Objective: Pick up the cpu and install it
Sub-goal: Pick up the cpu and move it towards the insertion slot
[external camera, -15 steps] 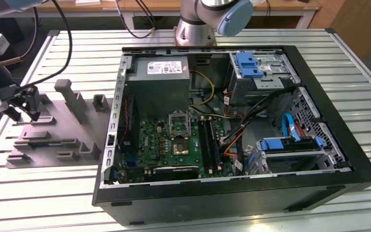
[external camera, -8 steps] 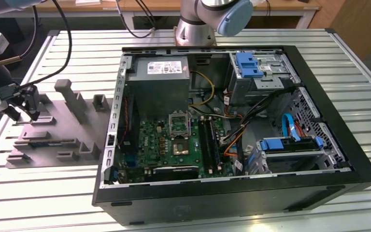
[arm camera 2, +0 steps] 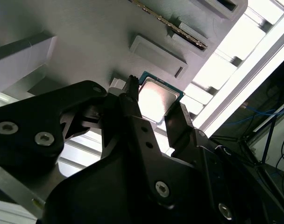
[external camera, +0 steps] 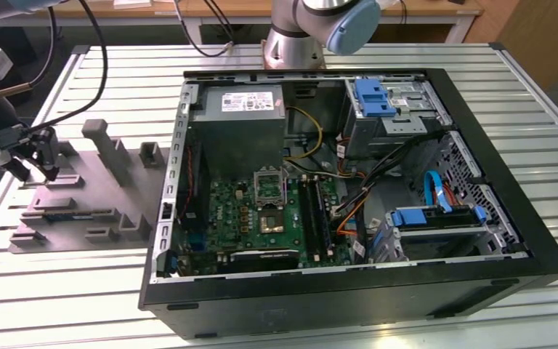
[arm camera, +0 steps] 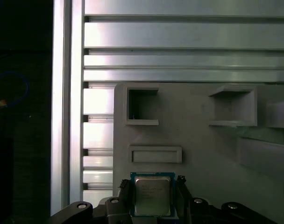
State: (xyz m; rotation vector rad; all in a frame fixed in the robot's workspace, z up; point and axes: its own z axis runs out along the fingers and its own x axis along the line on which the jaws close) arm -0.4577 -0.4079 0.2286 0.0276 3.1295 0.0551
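Observation:
The cpu (arm camera: pixel 152 195) is a small square chip with a pale silver face and a greenish rim. In both wrist views it sits between my black fingers, low over the grey plastic fixture (arm camera: pixel 202 154). My gripper (arm camera: pixel 153 186) is shut on the cpu (arm camera 2: pixel 156 95), one finger (arm camera 2: pixel 132 100) against each of two opposite edges. In the exterior view the gripper (external camera: pixel 41 171) hangs over the far left part of the fixture (external camera: pixel 85 196), well apart from the open computer case (external camera: pixel 357 291). The green motherboard (external camera: pixel 259 214) lies inside the case with a metal-framed socket (external camera: pixel 269 182).
The fixture carries upright blocks (external camera: pixel 110 149) and square pockets (arm camera: pixel 143 106). The case holds a power supply (external camera: pixel 240 109), cables (external camera: pixel 357 196) and blue drive brackets (external camera: pixel 434 218). The arm's base (external camera: pixel 293 36) stands behind the case on the slatted aluminium table (external camera: pixel 66 291).

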